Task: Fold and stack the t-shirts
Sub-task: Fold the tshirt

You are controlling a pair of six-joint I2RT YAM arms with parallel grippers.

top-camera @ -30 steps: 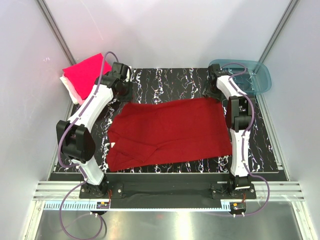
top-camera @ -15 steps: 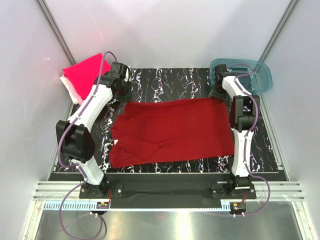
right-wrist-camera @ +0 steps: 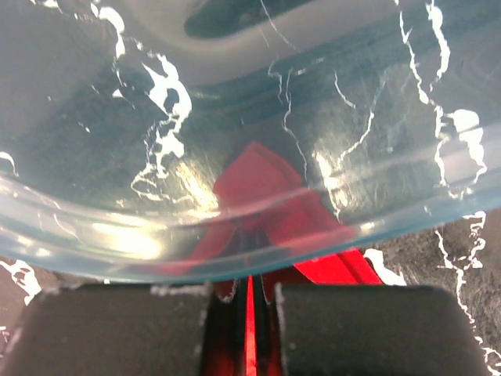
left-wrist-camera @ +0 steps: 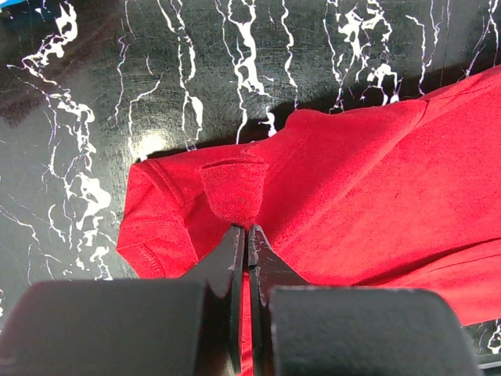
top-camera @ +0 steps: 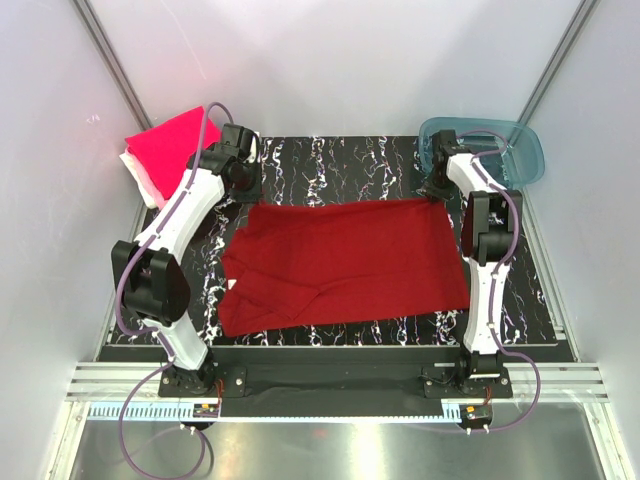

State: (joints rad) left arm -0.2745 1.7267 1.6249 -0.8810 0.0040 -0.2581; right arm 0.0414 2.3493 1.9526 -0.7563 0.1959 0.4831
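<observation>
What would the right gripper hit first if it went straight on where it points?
Probably the teal tub: its rim crosses just ahead of the right gripper, shut on the dark red shirt.

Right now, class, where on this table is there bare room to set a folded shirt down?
Bare marble runs along the far edge of the table, between the left arm and the teal tub, beyond the dark red shirt. A strip lies right of the right arm. Crowded: the far-left corner, with the pink stack.
</observation>
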